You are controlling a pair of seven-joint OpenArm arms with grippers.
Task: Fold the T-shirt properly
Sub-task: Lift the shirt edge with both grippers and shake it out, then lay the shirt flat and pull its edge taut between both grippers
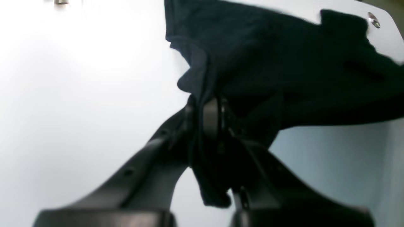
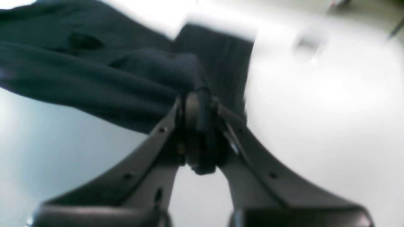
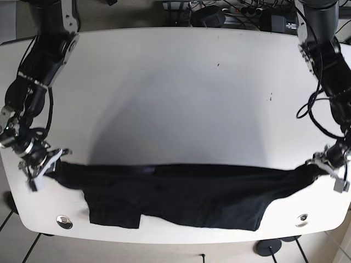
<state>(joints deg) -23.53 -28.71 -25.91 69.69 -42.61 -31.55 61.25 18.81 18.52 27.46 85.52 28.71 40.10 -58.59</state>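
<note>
White table holds the black shirt stretched along its near edge; left gripper and right gripper each pinch one end.

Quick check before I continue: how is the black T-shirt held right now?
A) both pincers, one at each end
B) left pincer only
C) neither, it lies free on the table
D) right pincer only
A: the left pincer and right pincer each clamp an end of the T-shirt, stretched between them.
</note>
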